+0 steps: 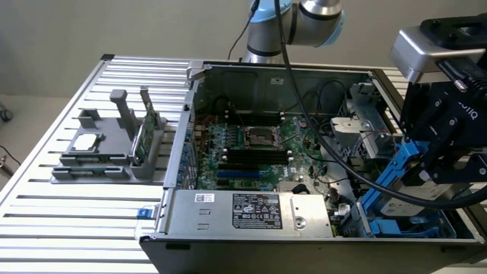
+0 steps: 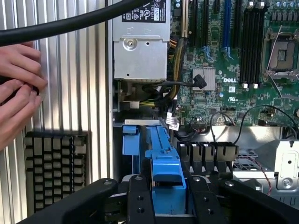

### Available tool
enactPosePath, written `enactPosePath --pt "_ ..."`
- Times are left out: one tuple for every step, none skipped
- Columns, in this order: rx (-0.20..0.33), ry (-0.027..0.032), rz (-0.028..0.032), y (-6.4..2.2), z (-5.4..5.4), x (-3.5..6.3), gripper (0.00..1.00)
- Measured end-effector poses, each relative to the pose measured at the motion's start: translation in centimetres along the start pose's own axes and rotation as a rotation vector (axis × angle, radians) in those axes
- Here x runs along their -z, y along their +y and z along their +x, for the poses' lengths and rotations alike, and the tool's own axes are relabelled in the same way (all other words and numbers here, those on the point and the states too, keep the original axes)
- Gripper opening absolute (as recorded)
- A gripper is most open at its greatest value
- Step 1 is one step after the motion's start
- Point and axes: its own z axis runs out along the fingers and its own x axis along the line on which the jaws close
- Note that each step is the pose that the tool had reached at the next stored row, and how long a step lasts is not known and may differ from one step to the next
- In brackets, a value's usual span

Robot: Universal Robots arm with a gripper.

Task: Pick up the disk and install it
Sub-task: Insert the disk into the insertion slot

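Between the 2 fingers of your gripper point(image 2: 169, 205) sits the disk point(image 2: 164, 161), clamped by its blue carrier frame. Pick-up looks done, and you are in the install step.

Directly below the tool lies the open computer case point(image 1: 266, 69), with the blue drive bay point(image 1: 400, 229) just under the disk's lower end. I judge disk and bay to be near but not yet mated.

The disk stands on edge, thin side toward the wrist. Its long axis slopes down and away from the tool, with the lower end aimed at the bay.

Seating it calls for the frame's rails to line up square with the bay, on a path free of the black cable point(image 2: 70, 24) trailing from the tool.

Off to the tool's side, outside the case, a person's hands point(image 2: 18, 88) are over the slatted table point(image 2: 93, 93) near a keyboard point(image 2: 56, 170); mind them.
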Motion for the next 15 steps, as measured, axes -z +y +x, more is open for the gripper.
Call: enactPosePath --pt "0.0 0.0005 0.0001 0.01 0.0 -0.1 0.33" --pt "0.0 0.0004 0.0002 0.03 0.0 -0.25 0.33" --pt "0.001 0.0008 0.0003 0.05 -0.1 -0.36 0.33" --pt "0.001 0.0009 0.0004 0.08 -0.1 -0.49 0.33" --pt "0.001 0.0011 0.0005 0.09 -0.1 -0.62 0.33" --pt "0.001 0.0013 0.0005 0.12 -0.1 -0.75 0.33" --pt "0.001 0.0016 0.0005 0.14 -0.1 -0.9 0.33" --pt "0.001 0.0022 0.0005 0.16 -0.1 -1.03 0.33" --pt "0.001 0.0029 0.0005 0.17 -0.1 -1.16 0.33" --pt "0.001 0.0036 0.0005 0.18 -0.1 -1.28 0.33" --pt "0.001 0.0048 0.0005 0.18 -0.1 -1.38 0.33" --pt "0.001 0.0055 0.0005 0.19 -0.1 -1.51 0.33" --pt "0.001 0.0066 0.0005 0.19 -0.1 -1.62 0.33" --pt "0.001 0.0076 0.0005 0.2 -0.1 -1.75 0.33" --pt "0.001 0.0087 0.0005 0.2 -0.1 -1.86 0.33"
